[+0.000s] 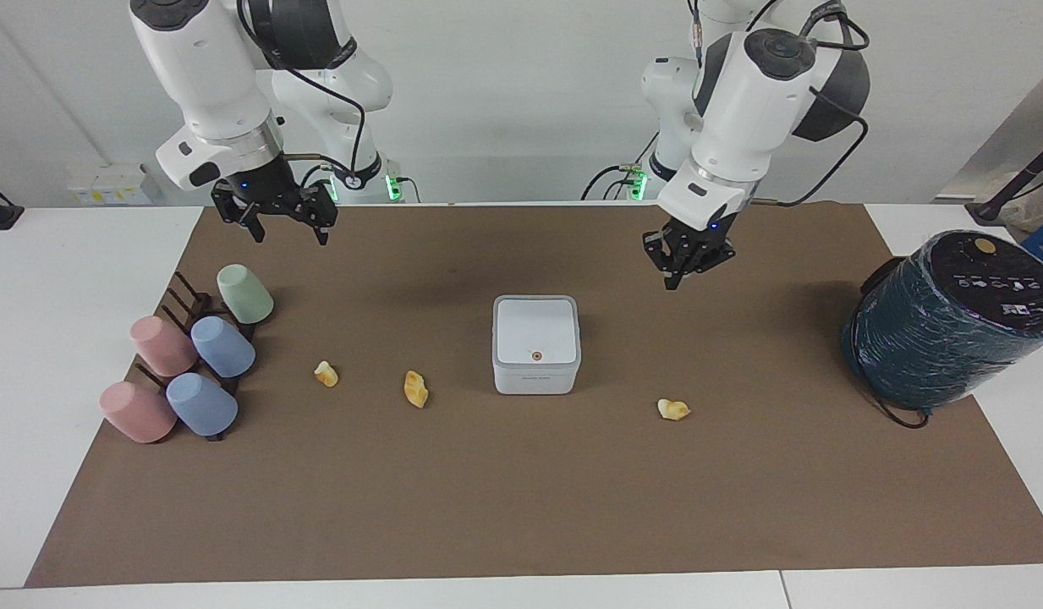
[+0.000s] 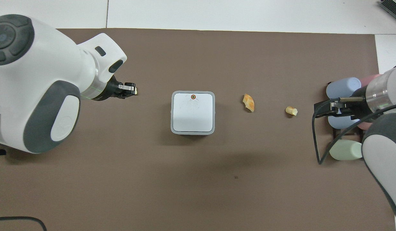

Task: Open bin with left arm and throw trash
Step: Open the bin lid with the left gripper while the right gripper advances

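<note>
The bin (image 1: 536,342) (image 2: 193,112), a small white box with its grey-edged lid down, stands mid-mat. Three bits of trash lie on the mat: one (image 1: 673,410) toward the left arm's end, two (image 1: 415,388) (image 1: 326,373) toward the right arm's end. My left gripper (image 1: 670,282) hangs shut and empty above the mat beside the bin, apart from it. In the overhead view the left gripper (image 2: 132,89) covers most of the nearest scrap. My right gripper (image 1: 290,238) (image 2: 325,108) waits open and empty above the mat by the cups.
A dark rack with several pastel cups (image 1: 191,355) (image 2: 344,88) sits at the right arm's end. A big dark teal cylinder (image 1: 944,321) stands upright at the left arm's end. A brown mat (image 1: 521,499) covers the table.
</note>
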